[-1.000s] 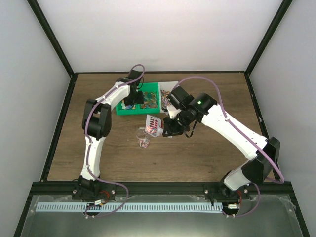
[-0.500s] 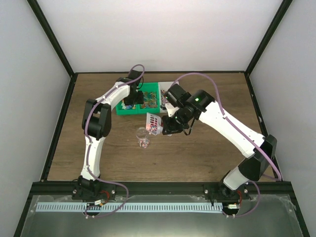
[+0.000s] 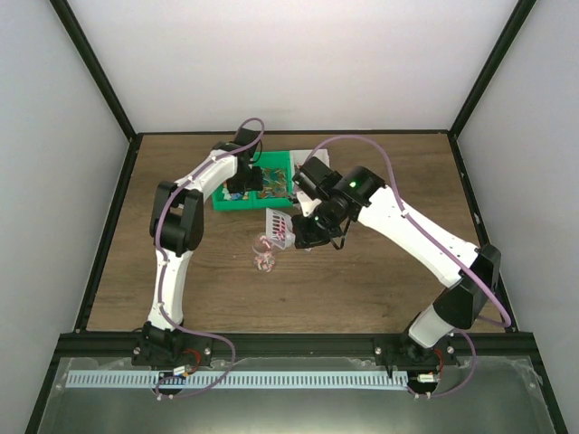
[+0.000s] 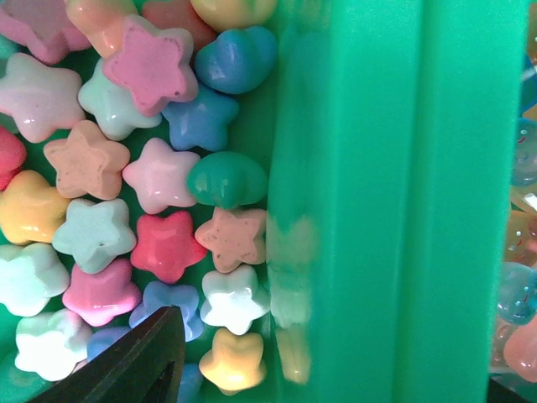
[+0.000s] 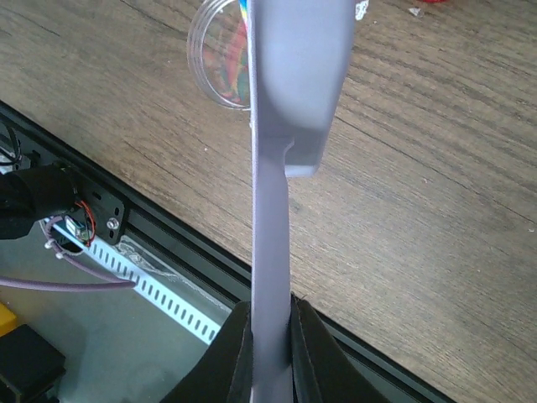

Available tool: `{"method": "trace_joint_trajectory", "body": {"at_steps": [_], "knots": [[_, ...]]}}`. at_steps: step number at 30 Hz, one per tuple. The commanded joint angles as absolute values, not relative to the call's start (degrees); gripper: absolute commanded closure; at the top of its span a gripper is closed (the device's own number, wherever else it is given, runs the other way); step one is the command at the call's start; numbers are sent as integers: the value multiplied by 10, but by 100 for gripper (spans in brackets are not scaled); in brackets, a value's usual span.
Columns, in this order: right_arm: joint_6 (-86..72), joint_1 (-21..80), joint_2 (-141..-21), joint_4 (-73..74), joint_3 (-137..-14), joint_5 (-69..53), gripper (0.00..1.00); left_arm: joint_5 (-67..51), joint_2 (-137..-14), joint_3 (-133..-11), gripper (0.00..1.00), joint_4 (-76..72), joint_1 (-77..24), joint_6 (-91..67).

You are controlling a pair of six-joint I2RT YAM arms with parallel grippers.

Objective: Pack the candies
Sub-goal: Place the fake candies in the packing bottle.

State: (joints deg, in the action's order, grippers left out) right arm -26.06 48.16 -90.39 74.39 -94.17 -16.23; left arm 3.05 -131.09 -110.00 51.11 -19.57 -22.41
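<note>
A: State of left fingers [image 4: 138,365]?
B: Half open astride green tray [image 4: 403,168] wall, clamping nothing, probably to steady it. Candies [image 4: 159,176] heaped inside.
A: And right fingers [image 5: 231,357]?
B: Pinched shut on scoop [image 5: 298,84] handle, tipping a load toward clear jar [image 5: 220,50] on worktop [image 5: 436,168].

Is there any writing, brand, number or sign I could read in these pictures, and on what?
None can be read. The candies and the green bin are plain; the scoop and the clear cup show no print. The circuit board is too small to make out any marking.
</note>
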Motion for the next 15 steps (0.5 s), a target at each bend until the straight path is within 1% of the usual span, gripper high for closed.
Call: {"method": "trace_joint_trajectory", "body": {"at_steps": [1, 9, 12, 15], "knots": [[-252, 480, -907, 747, -976, -157, 99, 34, -1317, -1090, 41, 507, -187, -222], [-251, 478, -890, 748, -976, -141, 99, 27, -1319, -1088, 41, 505, -187, -222], [-253, 494, -902, 748, -967, -156, 99, 28, -1320, -1090, 41, 505, -187, -222], [-246, 479, -881, 748, -965, -122, 99, 30, -1320, -1091, 41, 508, -187, -222]]}}
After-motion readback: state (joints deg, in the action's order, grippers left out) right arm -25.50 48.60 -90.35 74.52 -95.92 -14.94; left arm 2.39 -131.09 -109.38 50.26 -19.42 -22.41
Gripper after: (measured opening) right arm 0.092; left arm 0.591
